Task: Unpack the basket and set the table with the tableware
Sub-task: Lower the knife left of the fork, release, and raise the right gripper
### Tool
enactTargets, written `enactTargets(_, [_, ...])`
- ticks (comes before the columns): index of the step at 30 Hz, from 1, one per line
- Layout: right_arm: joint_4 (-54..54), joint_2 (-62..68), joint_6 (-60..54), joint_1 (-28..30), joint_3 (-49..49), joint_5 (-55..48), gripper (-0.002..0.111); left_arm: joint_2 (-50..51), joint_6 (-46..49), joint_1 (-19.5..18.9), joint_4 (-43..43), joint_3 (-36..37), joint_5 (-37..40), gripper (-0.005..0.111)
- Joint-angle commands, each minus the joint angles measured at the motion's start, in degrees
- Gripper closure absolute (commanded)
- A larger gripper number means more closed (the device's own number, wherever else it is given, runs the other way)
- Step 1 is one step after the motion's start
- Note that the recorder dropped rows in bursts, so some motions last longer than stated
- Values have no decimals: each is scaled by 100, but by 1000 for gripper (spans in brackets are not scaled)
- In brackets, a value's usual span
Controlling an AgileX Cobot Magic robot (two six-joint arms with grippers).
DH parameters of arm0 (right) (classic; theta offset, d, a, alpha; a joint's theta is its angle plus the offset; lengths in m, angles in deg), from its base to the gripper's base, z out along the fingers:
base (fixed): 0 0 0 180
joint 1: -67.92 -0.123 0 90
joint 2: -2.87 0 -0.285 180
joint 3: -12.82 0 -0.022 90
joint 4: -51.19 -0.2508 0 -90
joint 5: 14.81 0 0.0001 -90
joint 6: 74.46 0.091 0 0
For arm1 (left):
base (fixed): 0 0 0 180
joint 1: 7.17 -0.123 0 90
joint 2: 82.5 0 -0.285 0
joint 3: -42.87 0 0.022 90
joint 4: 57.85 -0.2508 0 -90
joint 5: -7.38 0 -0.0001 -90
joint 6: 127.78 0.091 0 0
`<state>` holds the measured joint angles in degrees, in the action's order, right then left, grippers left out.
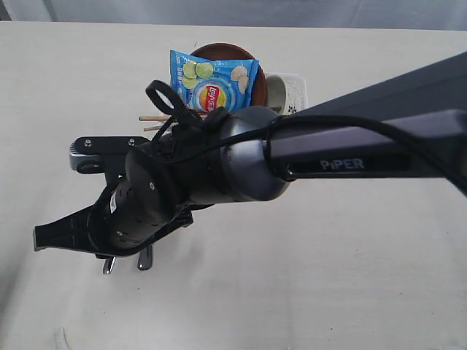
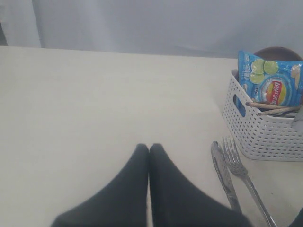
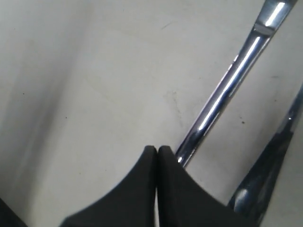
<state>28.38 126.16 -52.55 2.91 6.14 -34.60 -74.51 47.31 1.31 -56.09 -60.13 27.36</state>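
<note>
"Right wrist view first: what is the right gripper [image 3: 157,147] doing?"

"Its fingers are pressed together with nothing between them. The tips sit low over the table [image 3: 94,94], just beside a bright steel handle [image 3: 227,90], not around it. A second, darker handle [image 3: 270,165] runs along the edge. Which is knife and which is fork I cannot tell from there."

"And the left gripper [image 2: 149,145]?"

"Closed too, and empty, over bare table. I judge it is parked there to keep out of the way, since the right arm [image 1: 350,153] reaches across the middle in the exterior view."

"Where is the cutlery?"

"The knife [image 2: 223,172] and fork [image 2: 241,172] lie flat on the table, side by side and nearly parallel, just beside the basket [image 2: 265,137]. That reads as a place setting laid on purpose, not something dropped."

"What is in the basket?"

"A blue chips bag [image 2: 270,82] stands upright inside. Chopsticks [image 2: 272,108] lie across the top beside it, and a brown plate [image 2: 277,51] leans behind. The exterior view shows a white bowl [image 1: 288,91] next to the bag."

"So how far along is it?"

"Early, I'd say: two pieces are out and most are to come. The bag isn't tableware and it covers the plate, so the next reach likely has to work around it. The chopsticks look the easiest to get at."
</note>
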Motion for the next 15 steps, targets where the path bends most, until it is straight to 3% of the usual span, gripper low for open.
enactTargets(1, [39, 89, -117, -147, 0, 22, 109, -21, 17, 27, -5, 21, -12, 107])
enactTargets(15, [-150, 287, -92, -272, 25, 446, 109, -21, 17, 27, -5, 21, -12, 107])
